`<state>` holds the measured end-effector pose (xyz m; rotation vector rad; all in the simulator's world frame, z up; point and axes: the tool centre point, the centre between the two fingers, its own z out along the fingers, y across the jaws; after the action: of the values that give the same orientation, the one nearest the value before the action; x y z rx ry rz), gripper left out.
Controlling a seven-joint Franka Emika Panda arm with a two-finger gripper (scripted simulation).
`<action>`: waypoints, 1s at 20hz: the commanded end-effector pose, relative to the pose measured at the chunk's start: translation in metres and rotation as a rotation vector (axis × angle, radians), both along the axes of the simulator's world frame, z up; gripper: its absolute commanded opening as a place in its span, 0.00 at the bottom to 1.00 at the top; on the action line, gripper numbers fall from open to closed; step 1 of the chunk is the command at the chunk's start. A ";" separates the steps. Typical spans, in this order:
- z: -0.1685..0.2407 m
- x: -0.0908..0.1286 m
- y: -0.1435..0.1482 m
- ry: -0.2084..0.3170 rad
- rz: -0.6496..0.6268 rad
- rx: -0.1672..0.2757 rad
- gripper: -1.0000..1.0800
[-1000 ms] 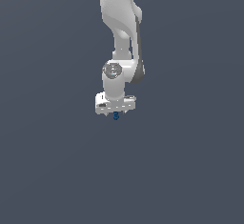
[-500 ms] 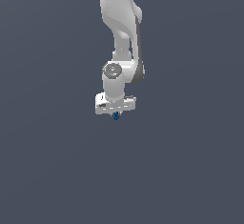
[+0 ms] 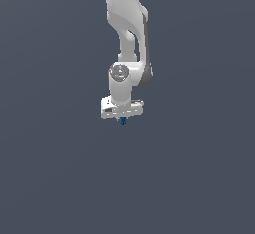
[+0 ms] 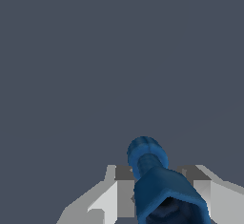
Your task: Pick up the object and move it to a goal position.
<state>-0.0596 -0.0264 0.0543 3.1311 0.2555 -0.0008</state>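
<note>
In the exterior view the white arm hangs down from the top, and its gripper [image 3: 122, 120] points downward near the middle of the picture. A tiny bright-blue object [image 3: 122, 122] peeks out just under the white hand. In the wrist view the blue object [image 4: 157, 180] is a knobbly elongated piece with a rounded end, held between the two grey-white fingers [image 4: 112, 197]. The gripper [image 4: 159, 189] is shut on it. Only the blue tip shows in the exterior view; the rest is hidden by the hand.
A plain dark grey-blue surface [image 3: 60, 178] fills both views. No other objects, containers or edges show. No goal marker is visible.
</note>
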 end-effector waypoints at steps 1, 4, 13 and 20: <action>0.010 0.005 0.006 -0.001 0.001 0.000 0.00; 0.026 0.013 0.016 -0.001 0.001 0.000 0.00; 0.078 0.041 0.047 -0.001 0.001 0.000 0.00; 0.092 0.050 0.056 -0.001 0.001 0.000 0.00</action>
<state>-0.0104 0.0290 0.1446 3.1307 0.2577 0.0018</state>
